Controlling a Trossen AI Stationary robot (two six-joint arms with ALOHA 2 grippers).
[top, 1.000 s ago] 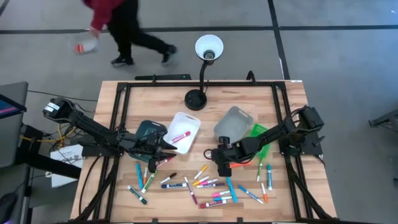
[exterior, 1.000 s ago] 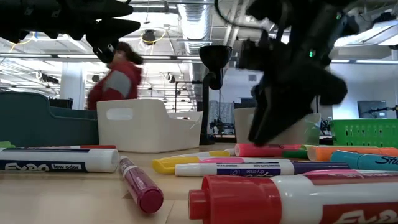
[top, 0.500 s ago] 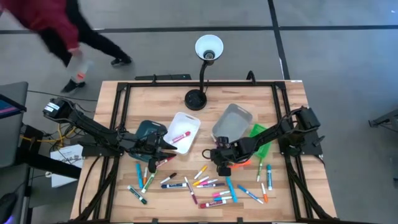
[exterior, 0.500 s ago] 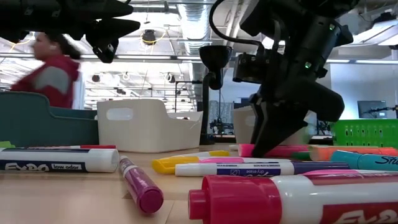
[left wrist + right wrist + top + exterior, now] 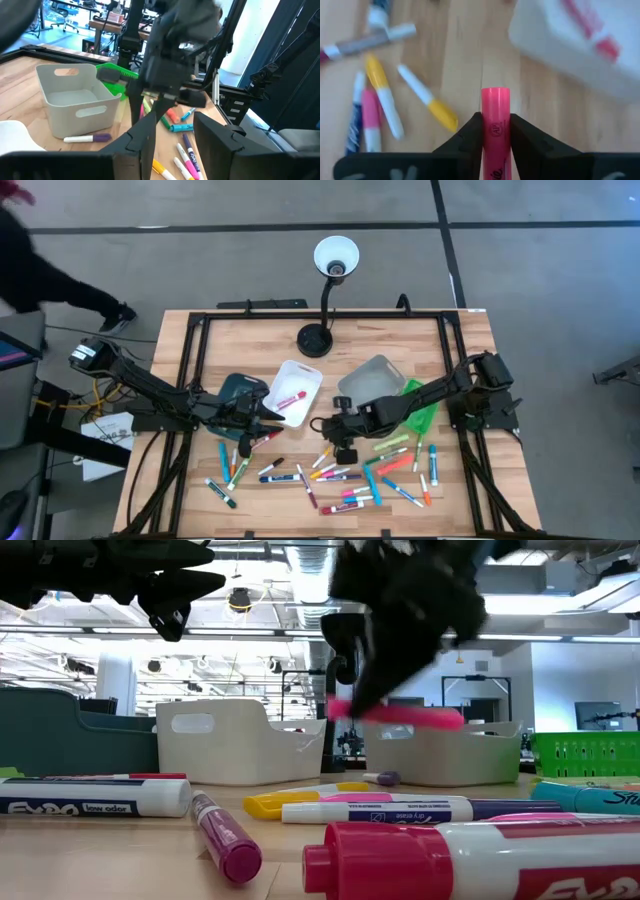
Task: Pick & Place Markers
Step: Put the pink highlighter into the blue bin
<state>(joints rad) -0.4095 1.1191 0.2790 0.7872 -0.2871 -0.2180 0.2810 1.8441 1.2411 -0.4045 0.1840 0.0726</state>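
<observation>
Your right gripper [image 5: 495, 131] is clamped on a pink marker [image 5: 495, 120], both fingers [image 5: 469, 134] pressed against its barrel with the cap end sticking out past the tips. In the low view that pink marker [image 5: 400, 714] hangs level above the tabletop, clear of everything lying there. From overhead, the right gripper [image 5: 342, 442] sits near the table's middle, between the white bin [image 5: 310, 376] and the grey bin [image 5: 375, 370], just above the scattered markers [image 5: 330, 475].

Your left gripper [image 5: 268, 423] hovers beside the teal bin [image 5: 232, 386], near the white bin's lower corner. In the left wrist view its fingers [image 5: 220, 142] stand apart with nothing between them.

The white bin already holds one red marker [image 5: 290, 399]. The green bin [image 5: 425, 412] lies partly under the right arm. The loose markers spread across the near half of the table [image 5: 470, 350]; the strip around the lamp base [image 5: 314, 340] is bare wood, giving you room there. The frame rails [image 5: 197, 360] run along both sides.
</observation>
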